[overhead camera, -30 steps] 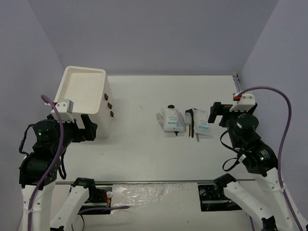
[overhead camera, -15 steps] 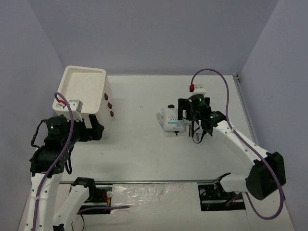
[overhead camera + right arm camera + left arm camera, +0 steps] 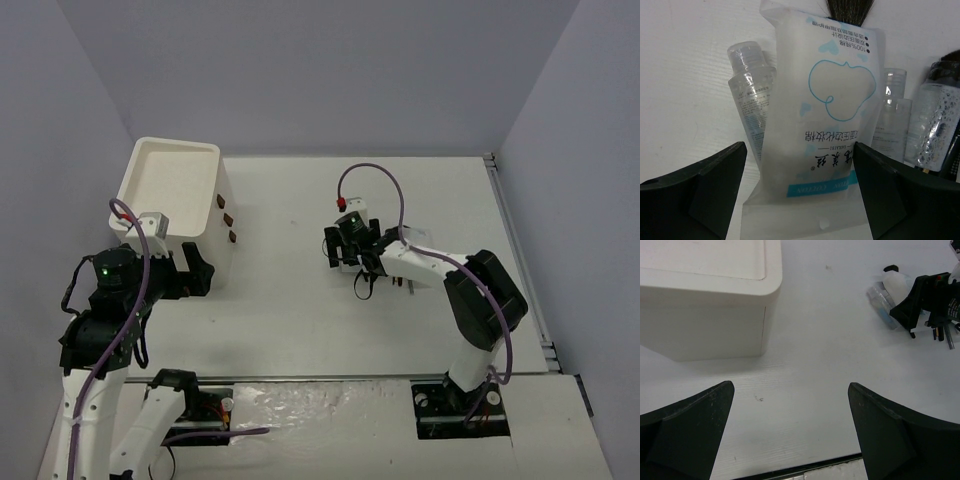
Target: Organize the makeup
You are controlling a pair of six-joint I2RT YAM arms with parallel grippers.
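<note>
In the right wrist view a flat white packet (image 3: 822, 115) with a teal-blue label lies on the table between my right gripper's (image 3: 800, 195) open fingers, which straddle its lower end without touching it. Clear tubes lie at its left (image 3: 747, 95) and right (image 3: 895, 115). Black brush bristles (image 3: 850, 9) stick out past its top. From above, my right gripper (image 3: 348, 250) hangs over the makeup pile and hides most of it. My left gripper (image 3: 195, 270) is open and empty beside the box, high over bare table (image 3: 790, 430).
The large white box (image 3: 170, 190) with dark red knobs stands at the back left, and its side fills the upper left of the left wrist view (image 3: 705, 315). The right arm (image 3: 480, 300) reaches across the table's right half. The table's front edge (image 3: 805, 467) shows at the bottom of the left wrist view.
My right arm has swung from the table's right side leftward, over the makeup pile, now straddling the left packet. My left arm has shifted only slightly by the box.
</note>
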